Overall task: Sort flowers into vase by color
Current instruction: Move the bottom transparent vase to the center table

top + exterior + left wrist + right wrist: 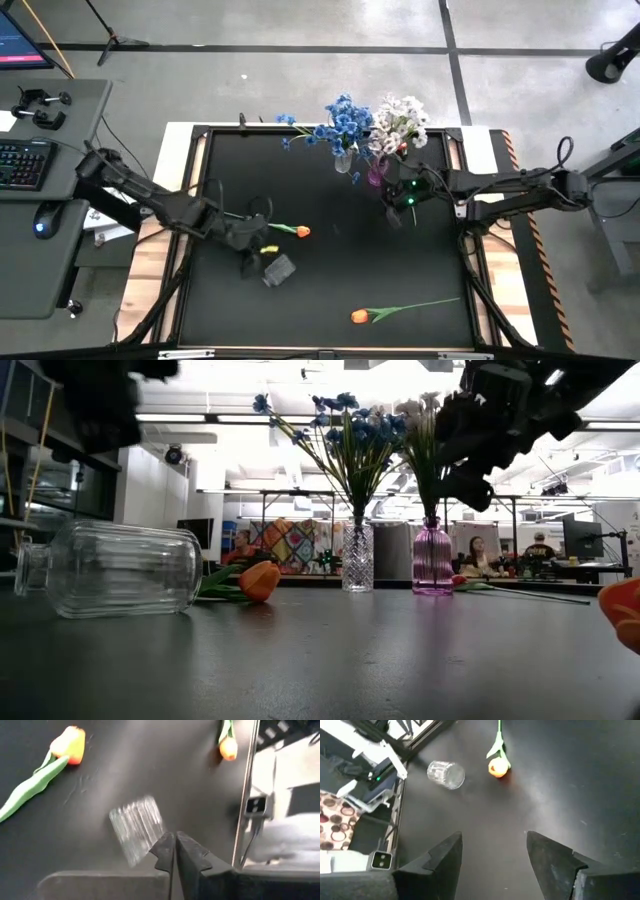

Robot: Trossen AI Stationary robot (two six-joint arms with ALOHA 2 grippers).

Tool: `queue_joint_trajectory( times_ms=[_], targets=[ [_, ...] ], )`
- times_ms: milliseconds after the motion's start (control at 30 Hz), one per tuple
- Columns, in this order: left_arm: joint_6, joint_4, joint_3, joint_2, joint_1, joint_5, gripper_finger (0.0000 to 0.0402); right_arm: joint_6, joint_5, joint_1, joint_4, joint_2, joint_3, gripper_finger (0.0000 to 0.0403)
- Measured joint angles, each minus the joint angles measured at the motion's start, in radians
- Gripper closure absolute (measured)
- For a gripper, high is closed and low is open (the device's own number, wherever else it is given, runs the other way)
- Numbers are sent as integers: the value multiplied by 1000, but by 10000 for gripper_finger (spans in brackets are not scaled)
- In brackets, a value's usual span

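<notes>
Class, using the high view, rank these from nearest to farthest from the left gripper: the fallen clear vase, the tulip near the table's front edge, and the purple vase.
From the left gripper:
1. Fallen clear vase, lying just beside the gripper.
2. Tulip near the table's front edge, toward the right.
3. Purple vase, at the back, holding white flowers.

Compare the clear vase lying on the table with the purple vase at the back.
Pose: the clear vase lies on its side; the purple vase stands upright.
Contents: the clear vase is empty; the purple vase holds pale flowers.
Colour: one is colourless glass, the other tinted purple.
Place: the clear vase sits close to the shut left claw; the purple vase stands at the table's far edge beside the right claw.
Both are see-through glass.
</notes>
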Motion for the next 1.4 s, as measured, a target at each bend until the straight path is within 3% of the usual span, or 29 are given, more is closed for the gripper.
queue_joint_trajectory(
  times_ms=[333,500,633,733,900,1067,1400],
  targets=[
    [-44,165,0,120,143,255,268,22,5,78,-7,0,0,194],
    [-114,214,0,91,129,297,221,72,-25,166,100,17,0,194],
    [-107,190,0,33,125,289,214,112,-41,282,320,82,0,194],
    [-53,175,0,-38,131,240,214,135,10,371,433,173,27,194],
    [45,147,0,-176,140,115,215,18,119,460,302,378,223,194],
    [161,139,1,-295,140,27,215,-84,205,474,89,616,499,194],
    [300,115,0,-403,139,-53,215,-258,228,463,-279,965,1045,194]
  ],
)
